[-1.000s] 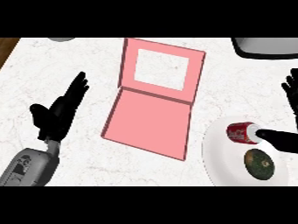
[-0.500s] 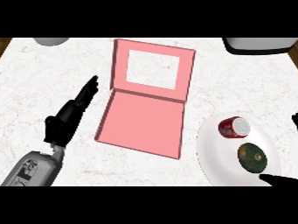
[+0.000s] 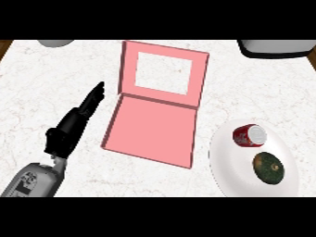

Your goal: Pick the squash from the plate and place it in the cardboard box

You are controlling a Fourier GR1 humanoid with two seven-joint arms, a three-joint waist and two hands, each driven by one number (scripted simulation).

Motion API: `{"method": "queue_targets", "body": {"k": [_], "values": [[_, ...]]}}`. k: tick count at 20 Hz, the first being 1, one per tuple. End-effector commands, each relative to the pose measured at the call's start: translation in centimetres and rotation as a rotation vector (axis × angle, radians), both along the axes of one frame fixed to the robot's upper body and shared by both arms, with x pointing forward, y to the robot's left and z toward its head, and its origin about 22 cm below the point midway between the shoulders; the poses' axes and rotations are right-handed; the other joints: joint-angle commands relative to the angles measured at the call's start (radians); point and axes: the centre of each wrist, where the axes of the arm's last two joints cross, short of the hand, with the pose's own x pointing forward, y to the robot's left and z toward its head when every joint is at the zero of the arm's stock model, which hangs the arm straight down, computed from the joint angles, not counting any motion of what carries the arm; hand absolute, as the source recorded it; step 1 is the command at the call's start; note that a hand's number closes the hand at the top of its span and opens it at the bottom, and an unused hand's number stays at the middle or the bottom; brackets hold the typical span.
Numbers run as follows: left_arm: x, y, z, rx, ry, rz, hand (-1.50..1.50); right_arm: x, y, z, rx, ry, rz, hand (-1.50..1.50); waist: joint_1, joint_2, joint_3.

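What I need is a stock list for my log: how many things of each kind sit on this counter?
Box: 1
Plate: 1
Can: 1
Squash: 1
Cut-off things at the far edge, kind unclear: 2
Total: 6

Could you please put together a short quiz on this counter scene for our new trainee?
1. True or false: the squash already lies inside the pink box.
2. What shares the plate with the squash? A: a red can. B: a spoon. C: a banana.
3. Fill in: the left hand, fingers straight, is on the counter to the ___ of the box, as the head view shows it.

Key: 1 false, it is on the plate; 2 A; 3 left.
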Motion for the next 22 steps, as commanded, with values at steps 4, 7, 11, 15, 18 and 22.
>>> {"method": "queue_targets", "body": {"k": [4,7,11,15,18,22], "values": [[-0.1,-1.3,0.0,0.011,0.004,-0.023,0.00,-1.8,3.2,6.4,0.007,0.249,0.001,-1.50,0.023,0.008,0.001],[0.2,-1.0,0.2,0.012,0.002,-0.032,0.00,-2.1,5.7,6.7,0.057,0.289,-0.026,-1.50,0.034,0.009,0.002],[0.2,-1.6,0.7,-0.010,-0.008,-0.026,0.00,-1.0,5.0,6.1,0.090,0.329,-0.067,-1.50,0.029,0.006,0.003],[0.0,-1.5,0.4,-0.007,-0.016,-0.060,0.00,1.1,6.3,4.5,0.114,0.312,-0.072,-1.50,0.036,0.007,0.003],[0.2,-0.7,-0.5,0.008,0.002,-0.025,0.00,3.8,4.2,4.8,0.114,0.314,-0.069,-1.50,0.036,0.007,0.004],[0.6,-0.2,1.2,0.008,-0.004,-0.041,0.00,4.7,6.6,-0.5,0.081,0.366,-0.103,-1.50,0.039,0.007,0.004]]}}
